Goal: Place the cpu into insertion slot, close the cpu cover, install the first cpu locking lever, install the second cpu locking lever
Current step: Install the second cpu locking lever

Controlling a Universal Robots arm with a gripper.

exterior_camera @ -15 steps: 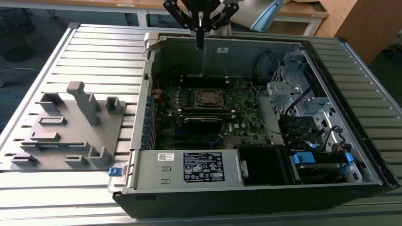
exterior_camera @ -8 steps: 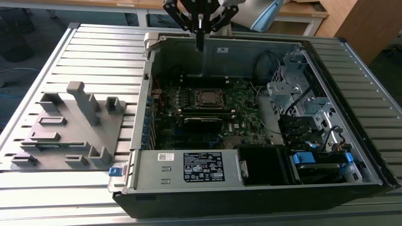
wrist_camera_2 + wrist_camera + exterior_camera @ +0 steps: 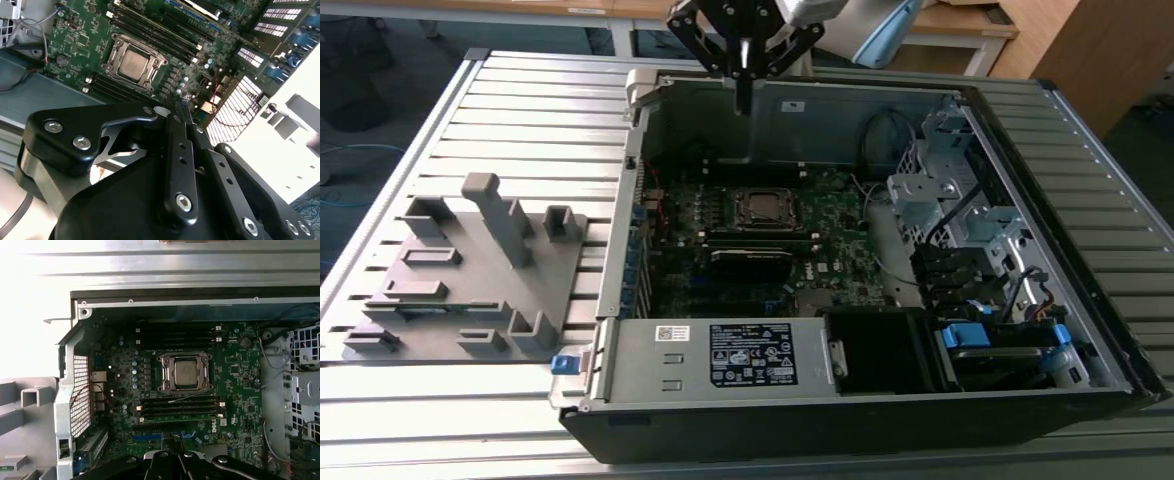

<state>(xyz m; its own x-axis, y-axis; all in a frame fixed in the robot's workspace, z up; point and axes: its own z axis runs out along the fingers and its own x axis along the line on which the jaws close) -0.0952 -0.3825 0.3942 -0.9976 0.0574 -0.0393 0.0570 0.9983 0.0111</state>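
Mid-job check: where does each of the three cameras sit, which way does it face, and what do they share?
Exterior view: off the arm, high, looking down on the open computer case and grey fixture block; the black gripper hangs over the case's far wall.
Second wrist view: on the arm, looking obliquely past the gripper at the green motherboard.
First wrist view: on the arm, looking straight at the motherboard; gripper at the picture's edge.
Shared: the silvery-rimmed insertion slot holding the cpu.
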